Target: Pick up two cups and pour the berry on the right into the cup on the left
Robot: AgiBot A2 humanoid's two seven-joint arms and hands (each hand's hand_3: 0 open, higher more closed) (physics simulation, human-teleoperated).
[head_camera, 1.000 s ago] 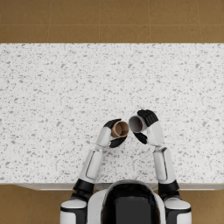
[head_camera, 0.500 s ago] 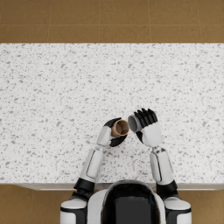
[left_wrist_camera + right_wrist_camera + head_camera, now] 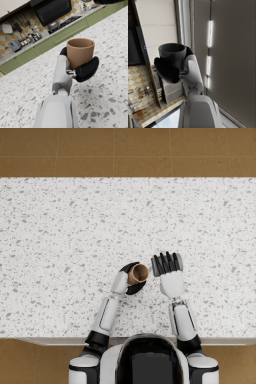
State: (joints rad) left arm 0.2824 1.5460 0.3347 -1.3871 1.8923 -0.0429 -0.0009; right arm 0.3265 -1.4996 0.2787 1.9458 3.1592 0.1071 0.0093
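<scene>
1. Head view: the speckled white counter [image 3: 60, 228] fills the middle of the picture, with brown tiled floor [image 3: 125, 150] beyond its far edge. The left hand [image 3: 131, 278] sits above the counter near the robot and grasps a brown cup [image 3: 138, 274], its dark fingers wrapped around the cup's side. The cup's open mouth is tipped toward the right hand [image 3: 168, 270], which is just beside it. The right hand points away from the robot, its dark fingers side by side in a row. The dark cup can only partly be made out from here, and I cannot tell whether the 2 hands touch.

2. Left wrist view: the left hand [image 3: 75, 67] is clasped around the brown cup [image 3: 80, 51]. The cup stands upright in this picture with its rim open, and the inside is out of sight. Below it lies the counter [image 3: 107, 82]; past the counter's edge are green cabinet fronts [image 3: 67, 31] and a dark oven [image 3: 51, 10].

3. Right wrist view: the right hand [image 3: 174, 67] holds a dark grey cup [image 3: 173, 56], fingers curled around its lower wall. The rim shows at the far end of the hand; the contents cannot be seen. Behind are pale wall panels [image 3: 158, 25] and a dark surface with bright vertical light strips [image 3: 209, 50].
</scene>
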